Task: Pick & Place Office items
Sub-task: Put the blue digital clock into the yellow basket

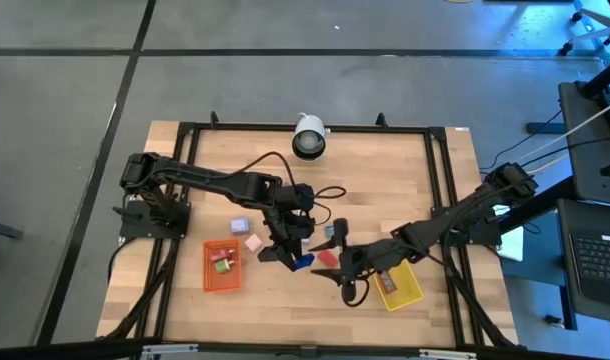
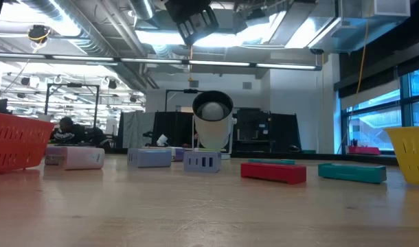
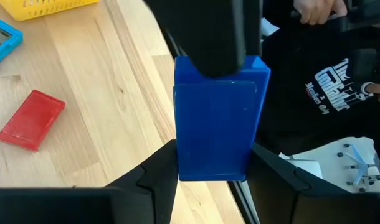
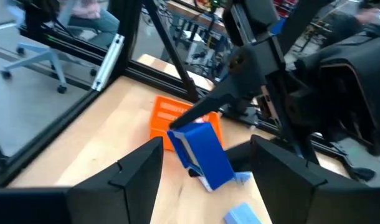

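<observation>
A blue block, one of the office items, hangs above the table's middle, and my left gripper is shut on it. In the high view the block shows just past my left gripper. My right gripper faces it from the table's right and is open. Its two fingers stand on either side of the block. A dark part of the right gripper covers the block's far end, and I cannot tell whether it touches. Red and teal pieces lie flat on the wood below. My left gripper pinches the blue block by two opposite sides at the end nearest the wrist, between its two fingers. The fingers come from the table's left, slanting down. The block sticks out ahead of them, tilted and lifted clear of the table.
The orange tray with a few pieces stands near the front left, the yellow tray near the front right. Lilac and pink pieces lie between. A white camera sits at the far edge. A person stands beyond the table.
</observation>
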Robot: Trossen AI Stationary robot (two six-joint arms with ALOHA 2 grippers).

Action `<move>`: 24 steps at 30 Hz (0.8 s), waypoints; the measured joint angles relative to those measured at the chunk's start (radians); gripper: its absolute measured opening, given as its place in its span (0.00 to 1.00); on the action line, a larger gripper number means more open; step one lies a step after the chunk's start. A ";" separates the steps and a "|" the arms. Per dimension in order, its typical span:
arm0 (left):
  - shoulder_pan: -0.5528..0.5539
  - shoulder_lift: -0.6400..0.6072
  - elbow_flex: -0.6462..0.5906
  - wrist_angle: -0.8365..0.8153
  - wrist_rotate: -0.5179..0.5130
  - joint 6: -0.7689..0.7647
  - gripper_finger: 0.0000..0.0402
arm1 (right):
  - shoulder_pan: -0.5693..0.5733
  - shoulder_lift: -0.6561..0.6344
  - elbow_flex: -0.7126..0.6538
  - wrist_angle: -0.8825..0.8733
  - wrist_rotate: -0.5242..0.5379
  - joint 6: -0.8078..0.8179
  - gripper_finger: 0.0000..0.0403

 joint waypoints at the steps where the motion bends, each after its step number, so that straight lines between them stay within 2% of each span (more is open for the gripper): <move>1: 0.000 0.000 0.000 0.000 0.000 0.000 0.40 | -0.004 0.000 0.000 0.001 -0.014 0.002 0.58; 13: 0.000 0.000 0.000 0.001 0.000 0.008 0.40 | -0.040 0.019 0.000 0.025 -0.100 0.038 0.58; 24: 0.000 0.000 0.000 0.002 0.011 0.002 0.40 | -0.058 0.067 -0.001 0.075 -0.123 0.042 0.50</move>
